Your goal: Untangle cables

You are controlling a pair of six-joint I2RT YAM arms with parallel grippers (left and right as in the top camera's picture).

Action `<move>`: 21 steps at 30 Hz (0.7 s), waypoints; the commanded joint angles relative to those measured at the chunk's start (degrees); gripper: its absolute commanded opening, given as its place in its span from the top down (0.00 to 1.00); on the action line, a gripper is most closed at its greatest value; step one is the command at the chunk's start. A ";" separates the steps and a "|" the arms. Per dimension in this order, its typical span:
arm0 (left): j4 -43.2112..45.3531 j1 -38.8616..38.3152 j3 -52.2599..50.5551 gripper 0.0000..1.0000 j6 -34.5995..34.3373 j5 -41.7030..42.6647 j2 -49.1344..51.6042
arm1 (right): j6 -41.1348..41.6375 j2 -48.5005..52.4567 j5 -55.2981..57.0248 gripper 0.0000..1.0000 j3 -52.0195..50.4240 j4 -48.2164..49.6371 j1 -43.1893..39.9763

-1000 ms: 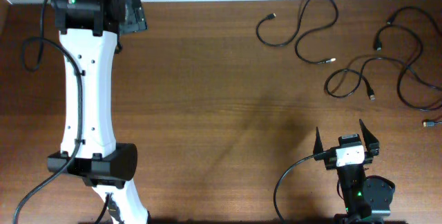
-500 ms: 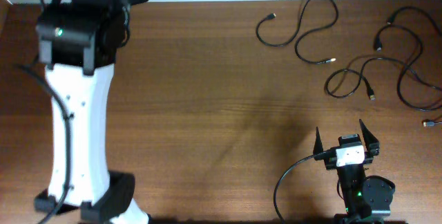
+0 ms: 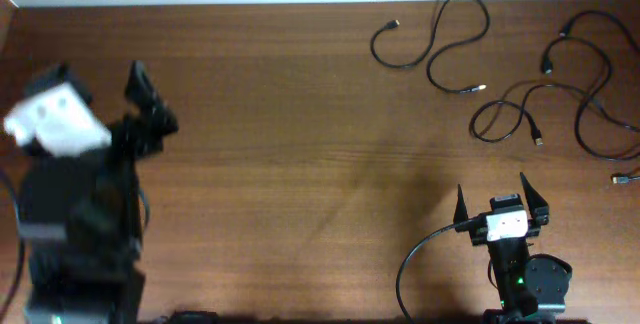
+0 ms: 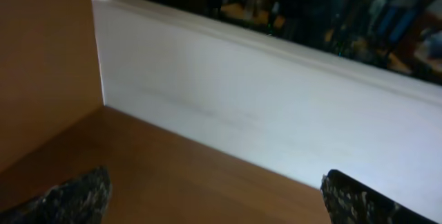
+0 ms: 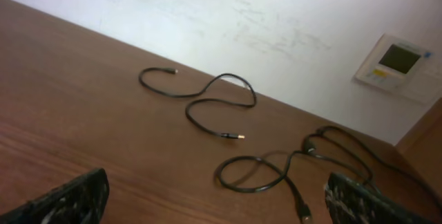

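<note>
Thin black cables lie, some crossing each other, at the table's back right. One S-shaped cable (image 3: 432,49) has a gold tip; it also shows in the right wrist view (image 5: 200,104). A looped cable (image 3: 500,120) lies right of it and shows in the right wrist view (image 5: 252,175). A third cable (image 3: 598,114) sits by the right edge. My right gripper (image 3: 495,196) is open and empty near the front edge, well short of the cables (image 5: 217,207). My left gripper (image 3: 95,76) is open and empty at the far left (image 4: 214,203), blurred, with no cable near it.
A white wall (image 4: 276,106) runs behind the table's back edge. A wooden side panel (image 4: 41,58) stands at the back left corner. A thick black arm wire (image 3: 415,254) curls beside the right arm's base. A wall panel (image 5: 395,63) hangs behind the cables.
My left arm has swung back from its far reach at the back left and now is raised high at the left. The right arm and the cables have not moved.
</note>
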 commanded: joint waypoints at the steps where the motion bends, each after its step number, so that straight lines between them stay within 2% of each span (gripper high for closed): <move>1: 4.87 4.20 -13.77 0.01 0.74 9.14 -10.19 | 0.44 -0.39 0.28 0.01 -0.28 -0.42 -0.28; 4: 13.35 5.73 -25.79 0.01 1.97 14.56 -18.03 | 0.44 -0.39 0.28 0.01 -0.28 -0.42 -0.28; 5: 15.65 5.73 -28.04 0.01 4.24 16.87 -19.30 | 0.44 -0.39 0.28 0.01 -0.28 -0.42 -0.28; 7: 23.02 5.73 -35.39 0.01 14.27 26.88 -22.95 | 0.44 -0.39 0.28 0.01 -0.28 -0.42 -0.28; 9: 26.14 5.73 -40.65 0.01 17.44 31.19 -25.53 | 0.44 -0.39 0.28 0.01 -0.28 -0.42 -0.28; 16: 26.38 5.73 -56.85 0.01 17.40 31.10 -39.58 | 0.44 -0.37 0.28 0.01 -0.28 -0.42 -0.28; 19: 25.53 5.66 -61.96 0.01 14.60 25.99 -46.82 | 0.44 -0.39 0.28 0.01 -0.28 -0.42 -0.28; 21: 23.91 5.55 -62.49 0.01 12.55 21.79 -46.64 | 0.44 -0.37 0.28 0.01 -0.28 -0.42 -0.28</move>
